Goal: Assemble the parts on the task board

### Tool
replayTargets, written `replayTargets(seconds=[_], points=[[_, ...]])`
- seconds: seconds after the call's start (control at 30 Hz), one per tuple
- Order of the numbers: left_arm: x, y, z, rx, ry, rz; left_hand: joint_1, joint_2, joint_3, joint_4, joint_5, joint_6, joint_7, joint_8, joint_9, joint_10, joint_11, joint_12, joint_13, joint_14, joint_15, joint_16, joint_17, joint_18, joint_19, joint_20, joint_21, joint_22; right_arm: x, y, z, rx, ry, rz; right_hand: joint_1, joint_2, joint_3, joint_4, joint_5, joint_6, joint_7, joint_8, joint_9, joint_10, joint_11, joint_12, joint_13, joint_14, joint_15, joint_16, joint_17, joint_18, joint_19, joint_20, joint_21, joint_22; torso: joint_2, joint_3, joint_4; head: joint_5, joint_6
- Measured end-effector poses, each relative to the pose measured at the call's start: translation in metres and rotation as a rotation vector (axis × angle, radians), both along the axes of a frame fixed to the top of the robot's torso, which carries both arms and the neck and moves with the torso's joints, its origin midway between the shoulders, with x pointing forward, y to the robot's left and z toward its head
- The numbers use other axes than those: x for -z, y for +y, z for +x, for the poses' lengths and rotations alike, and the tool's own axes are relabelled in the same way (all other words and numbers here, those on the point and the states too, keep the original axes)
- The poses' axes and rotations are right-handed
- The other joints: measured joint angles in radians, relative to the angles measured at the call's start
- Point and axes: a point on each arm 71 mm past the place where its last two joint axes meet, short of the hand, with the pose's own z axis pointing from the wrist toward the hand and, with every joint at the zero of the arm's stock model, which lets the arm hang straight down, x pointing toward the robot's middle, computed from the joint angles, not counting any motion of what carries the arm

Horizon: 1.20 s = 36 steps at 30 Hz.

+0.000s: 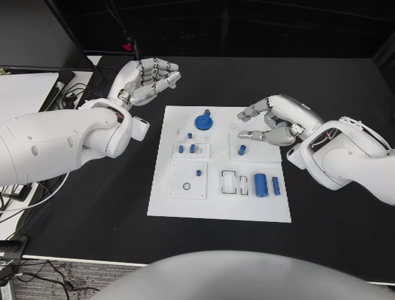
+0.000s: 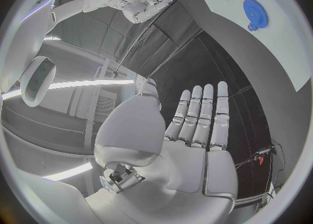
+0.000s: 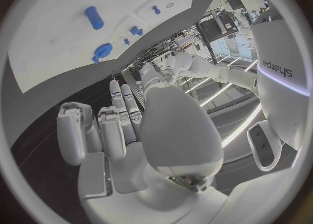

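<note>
Head view: white rectangular task board (image 1: 220,206) with small blue parts (image 1: 262,185) mostly unassembled; left hand (image 1: 148,81) and right hand (image 1: 274,120) hover empty, fingers loosely apart.

Count: one white task board (image 1: 220,206) on the counter (image 1: 342,231). One blue gear (image 1: 204,120). Two long blue cylinders (image 1: 262,185) side by side. Around seven smaller blue parts (image 1: 242,150), some too tiny to tell apart. Two hands: left hand (image 1: 146,81), right hand (image 1: 274,120).
</note>
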Motion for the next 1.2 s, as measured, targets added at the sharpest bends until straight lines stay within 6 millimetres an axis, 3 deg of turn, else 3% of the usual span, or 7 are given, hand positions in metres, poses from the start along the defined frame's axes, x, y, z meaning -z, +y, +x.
replayTargets(seconds=[0.17,0.4,0.53,0.67,1.13,1.2], points=[[0.0,0.0,0.0,0.003,0.002,-0.001,-0.014,-0.013,0.0,0.0,-0.007,-0.012,0.001,0.007,0.0,-0.014,0.007,0.005,0.0,-0.039,0.013,-0.014,-0.044,0.0,-0.035,0.007,-0.018,-0.038,0.006,-0.012,0.01,0.042,0.031,-0.028,0.012,0.012,-0.013,-0.003,0.0,-0.013,-0.006,0.0,0.0,-0.025,0.0,0.0,0.0,0.0,0.0,0.0,0.0,0.0,0.0,0.0,0.002,0.0,0.0,0.0005,0.0,-0.011,0.0],[0.001,0.0,0.0,0.005,0.005,-0.002,-0.018,-0.009,0.008,-0.001,-0.007,-0.016,-0.002,0.011,0.0,-0.018,0.004,0.005,0.0,-0.045,0.013,-0.014,-0.06,0.0,-0.038,0.011,-0.018,-0.052,0.019,-0.012,0.014,0.051,0.07,-0.111,0.014,0.015,-0.024,0.0,0.0,-0.016,-0.009,0.0,0.0,-0.024,0.0,0.0,0.002,0.0,0.0,0.0,0.0,0.0,0.0,0.0,0.055,0.0,0.0,0.0011,0.0002,-0.028,0.0],[0.002,0.0,0.0,0.005,0.006,-0.002,-0.018,-0.009,0.011,-0.004,-0.001,-0.016,-0.002,0.015,0.0,-0.018,0.004,0.011,0.0,-0.045,0.013,-0.013,-0.068,0.0,-0.038,0.011,-0.018,-0.059,0.027,-0.008,0.015,0.042,0.09,-0.16,0.013,0.024,-0.036,0.0,0.0,-0.013,-0.013,0.004,0.001,-0.024,0.0,0.011,0.003,0.0,0.0,0.0,0.0,0.0,0.0,0.0,0.078,0.0,0.001,0.0011,0.0003,-0.031,0.0],[0.002,0.0,0.0,0.005,0.007,-0.002,-0.013,-0.003,0.013,-0.001,0.001,-0.021,-0.001,0.02,0.0,-0.018,0.004,0.015,0.0,-0.04,0.007,0.002,-0.077,0.0,-0.021,0.009,-0.011,-0.064,0.033,-0.003,0.015,0.029,0.11,-0.202,0.008,0.03,-0.052,0.0,0.0,-0.007,-0.018,0.006,0.001,-0.006,-0.016,0.033,0.007,0.0,0.0,0.0,0.0,0.0,0.0,0.0,0.078,0.0,0.001,0.0014,0.0012,-0.033,0.0],[0.002,0.002,0.0,0.002,0.008,-0.001,-0.013,-0.003,0.013,-0.001,0.005,-0.023,-0.002,0.023,0.0,-0.018,0.004,0.019,0.0,-0.033,0.007,0.01,-0.083,0.0,-0.003,0.009,-0.008,-0.067,0.04,0.009,0.016,-0.008,0.132,-0.272,0.004,0.033,-0.074,0.0,0.0,0.013,-0.03,0.014,0.004,0.019,-0.021,0.044,0.006,0.0,0.0,0.0,0.0,0.0,0.0,0.0,0.078,0.0,0.002,0.0007,0.0012,-0.032,0.0],[0.002,0.001,0.0,0.002,0.008,-0.001,-0.01,0.0,0.013,-0.001,0.005,-0.023,-0.002,0.023,0.0,-0.018,0.004,0.019,0.0,-0.033,0.007,0.01,-0.084,0.0,0.0,0.006,-0.007,-0.068,0.041,0.011,0.016,-0.012,0.132,-0.281,0.015,0.043,-0.074,0.0,0.0,0.025,-0.034,0.018,0.005,0.03,-0.028,0.051,0.006,-0.002,-0.006,0.0,0.0,0.0,0.0,0.0,0.078,0.0,0.001,0.0007,0.0012,-0.032,0.0]])
